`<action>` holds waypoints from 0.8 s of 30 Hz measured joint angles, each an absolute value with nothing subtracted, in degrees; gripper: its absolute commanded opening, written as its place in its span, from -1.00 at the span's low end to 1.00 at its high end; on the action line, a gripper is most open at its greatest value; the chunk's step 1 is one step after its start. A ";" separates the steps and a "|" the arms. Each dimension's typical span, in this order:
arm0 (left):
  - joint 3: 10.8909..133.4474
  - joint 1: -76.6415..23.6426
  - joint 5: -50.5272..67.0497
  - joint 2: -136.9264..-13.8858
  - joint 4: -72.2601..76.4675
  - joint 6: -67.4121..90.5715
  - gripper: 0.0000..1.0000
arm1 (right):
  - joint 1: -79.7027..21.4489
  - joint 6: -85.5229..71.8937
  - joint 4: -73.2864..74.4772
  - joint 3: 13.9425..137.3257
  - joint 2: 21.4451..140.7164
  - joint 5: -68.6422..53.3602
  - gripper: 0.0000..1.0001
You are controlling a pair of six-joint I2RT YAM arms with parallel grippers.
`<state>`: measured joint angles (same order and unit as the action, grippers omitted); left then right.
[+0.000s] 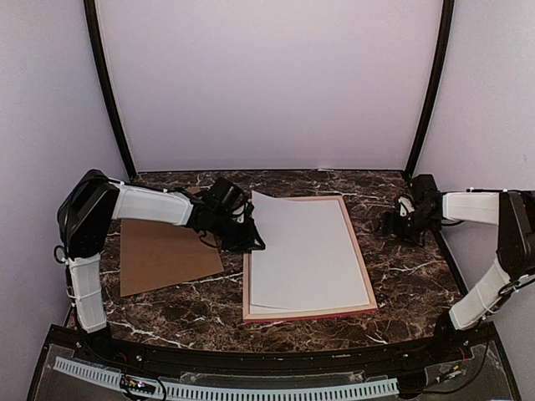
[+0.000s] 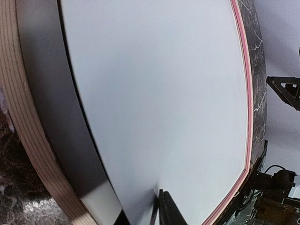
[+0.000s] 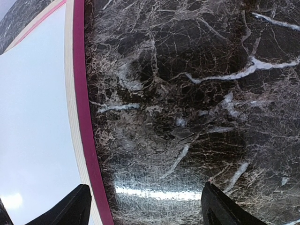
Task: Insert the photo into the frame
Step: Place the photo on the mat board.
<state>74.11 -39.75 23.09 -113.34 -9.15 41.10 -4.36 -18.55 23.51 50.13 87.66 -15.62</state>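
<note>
Here the frame [image 1: 309, 315] lies flat on the marble table [image 1: 410, 276], pale wood side up, and the photo [image 1: 309, 251] rests inside it white back up, its far left corner curling up off the frame. The left claw [image 1: 247, 238] is opening at the photo's left edge (only one dark finger [image 2: 166, 211] shows on the sheet in its wrist view), with a brown cardboard sheet [image 1: 167, 259] lying on the table to its left. The right claw [image 3: 145, 206] hovers with its fingers spread wide over the table, just beside the frame's pink right edge
</note>
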 measured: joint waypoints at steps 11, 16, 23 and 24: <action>74.11 -39.72 22.15 -113.34 -10.46 40.53 -0.13 | -4.62 -18.74 23.03 49.56 87.66 -15.62 0.65; 74.13 -39.72 21.80 -113.32 -11.05 40.25 -0.08 | -4.80 -18.74 22.72 49.56 87.66 -15.59 0.65; 74.13 -39.72 21.78 -113.32 -11.53 40.14 -0.04 | -5.06 -18.94 22.70 49.54 88.31 -15.62 0.65; 74.13 -39.75 21.80 -113.32 -11.60 40.10 -0.03 | -5.13 -18.94 22.68 49.52 88.38 -15.62 0.65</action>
